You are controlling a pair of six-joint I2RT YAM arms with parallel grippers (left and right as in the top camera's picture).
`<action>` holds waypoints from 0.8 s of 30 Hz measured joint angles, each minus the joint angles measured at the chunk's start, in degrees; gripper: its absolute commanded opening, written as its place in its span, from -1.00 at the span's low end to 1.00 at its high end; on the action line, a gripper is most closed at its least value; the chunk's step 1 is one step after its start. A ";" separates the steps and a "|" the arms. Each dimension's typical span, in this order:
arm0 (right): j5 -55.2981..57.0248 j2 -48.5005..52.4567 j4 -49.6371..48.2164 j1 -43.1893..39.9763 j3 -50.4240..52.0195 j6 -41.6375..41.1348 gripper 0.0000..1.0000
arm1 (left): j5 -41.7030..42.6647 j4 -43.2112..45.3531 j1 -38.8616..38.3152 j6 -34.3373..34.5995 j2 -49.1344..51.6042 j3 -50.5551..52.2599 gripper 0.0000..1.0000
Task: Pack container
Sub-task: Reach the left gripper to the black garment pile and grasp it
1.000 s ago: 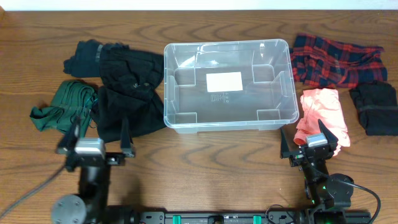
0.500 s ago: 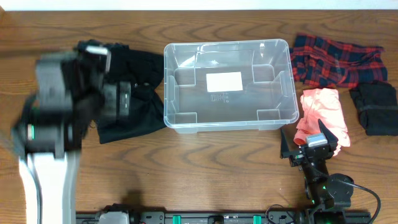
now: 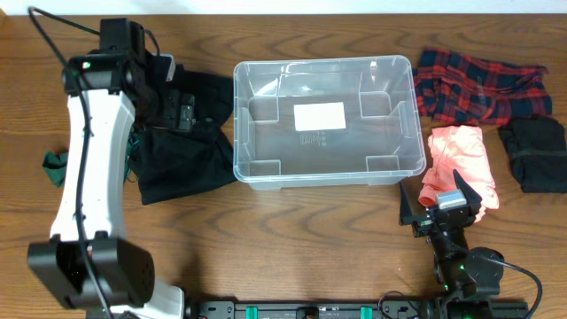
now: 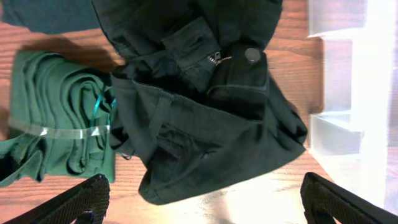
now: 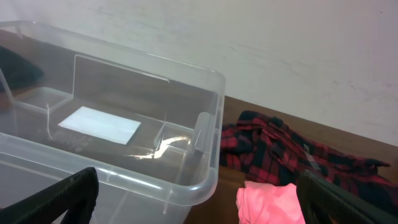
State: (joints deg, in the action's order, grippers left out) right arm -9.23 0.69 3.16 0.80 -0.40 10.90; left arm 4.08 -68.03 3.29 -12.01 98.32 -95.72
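The container sits upright and open-topped on the bench, near the middle and toward the far edge, with nothing inside it. A white label lies flat on its clear bottom. The label looks blank, and the small moulded marks just below it are too fine to read.

The left arm reaches out over a heap of black trousers lying just left of the container. The left end effector hangs above them with its fingers spread wide and nothing between them. A zip and a round button show on the trousers, with no brand mark legible. Beside them lies a folded green garment, bound by a strip of clear tape.

The right end effector is held raised near the front edge of the bench, fingers wide apart and holding nothing. Just ahead of it lies a pink garment. A red and dark plaid garment lies beyond that, to the right of the container. A folded black garment sits at the far right.
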 measured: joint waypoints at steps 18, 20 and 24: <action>0.00 0.00 0.02 0.00 0.00 0.00 0.99 | 2.19 7.28 9.62 2.08 8.46 0.61 0.96; 0.00 0.00 0.00 0.00 0.00 0.00 0.99 | 2.51 7.74 9.57 1.77 9.64 0.66 0.96; 0.00 0.00 0.02 0.00 0.00 0.00 0.99 | 2.91 8.37 9.60 1.49 13.20 0.66 0.96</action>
State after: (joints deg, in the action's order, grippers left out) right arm -9.23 0.69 3.18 0.80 -0.40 10.90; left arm 6.98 -59.66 12.88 -10.52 111.53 -95.07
